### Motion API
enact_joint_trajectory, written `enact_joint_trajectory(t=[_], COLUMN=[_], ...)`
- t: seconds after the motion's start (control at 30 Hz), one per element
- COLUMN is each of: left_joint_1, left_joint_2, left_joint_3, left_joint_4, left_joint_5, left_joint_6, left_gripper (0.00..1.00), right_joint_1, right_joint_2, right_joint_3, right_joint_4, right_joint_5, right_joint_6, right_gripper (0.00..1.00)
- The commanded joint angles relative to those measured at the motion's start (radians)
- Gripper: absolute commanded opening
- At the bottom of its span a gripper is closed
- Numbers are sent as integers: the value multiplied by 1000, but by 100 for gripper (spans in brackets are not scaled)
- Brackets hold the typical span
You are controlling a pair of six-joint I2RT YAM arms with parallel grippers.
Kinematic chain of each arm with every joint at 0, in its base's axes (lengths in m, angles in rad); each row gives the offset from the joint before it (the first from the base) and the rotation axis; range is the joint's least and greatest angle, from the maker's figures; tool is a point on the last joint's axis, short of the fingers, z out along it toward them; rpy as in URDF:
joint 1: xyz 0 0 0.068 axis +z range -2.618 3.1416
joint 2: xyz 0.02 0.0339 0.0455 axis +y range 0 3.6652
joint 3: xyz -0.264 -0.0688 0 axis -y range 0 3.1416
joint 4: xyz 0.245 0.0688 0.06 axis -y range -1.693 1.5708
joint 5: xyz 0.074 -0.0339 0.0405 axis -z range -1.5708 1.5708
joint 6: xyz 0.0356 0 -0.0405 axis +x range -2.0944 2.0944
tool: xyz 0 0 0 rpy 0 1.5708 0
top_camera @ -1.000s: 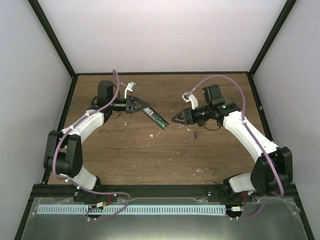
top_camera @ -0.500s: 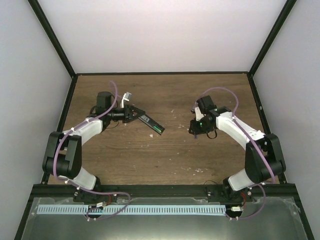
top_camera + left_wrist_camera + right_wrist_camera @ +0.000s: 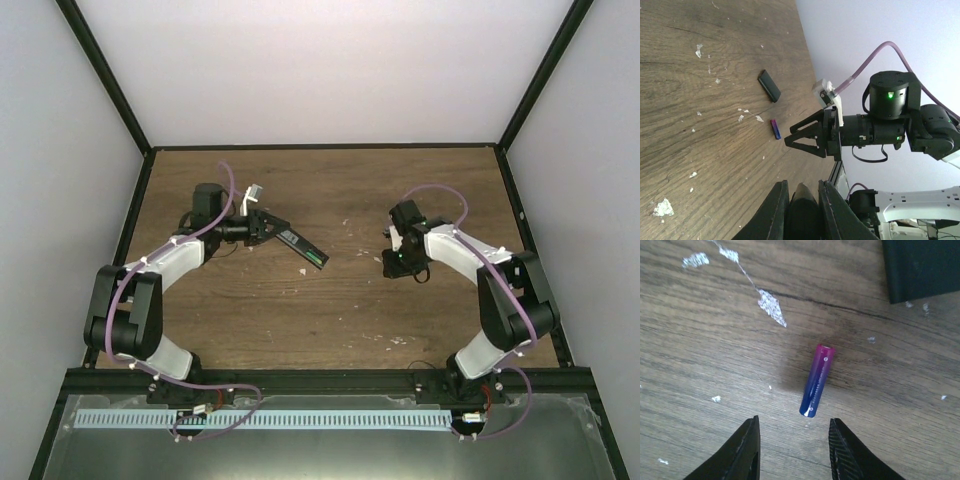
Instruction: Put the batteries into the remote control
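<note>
Scuffed wooden tabletop [image 3: 330, 310] held the purple battery [image 3: 816, 381], lying flat just ahead of the right gripper [image 3: 795, 455], whose jaws stood apart and empty. Well left of that battery, the left gripper [image 3: 802, 210] clamped the remote control [image 3: 305, 248]. Ideally, the 2 fingers should straddle the battery's middle before closing squarely.

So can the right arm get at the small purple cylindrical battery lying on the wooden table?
Probably yes. The right end effector hangs open just above the small purple cylindrical battery, which lies alone on the wooden table, and the flat black piece nearby sits clear of it.
</note>
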Motion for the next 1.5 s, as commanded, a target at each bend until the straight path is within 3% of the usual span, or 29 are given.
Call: enact_joint_trajectory(t=[0.0,0.73,1.17,1.47], left_joint_1=[-1,-1,-1,-1], left_joint_2=[-23,-22,-9,15], left_joint_3=[22,28,41,-22], left_joint_4=[-3,-2,13,79], left_joint_5=[11,18,45,45], left_joint_6=[19,19,11,-2], left_gripper=[0,0,0,0], right_joint_1=[-7,-8,-7,-8], right_joint_2=[23,105,103,73], right_joint_3=[-20,19,22,41], right_joint_4=[31,51,38,11], right_joint_5=[30,43,84,89], right_joint_6=[-27,-57,-64,-90], right_gripper=[29,25,9,4])
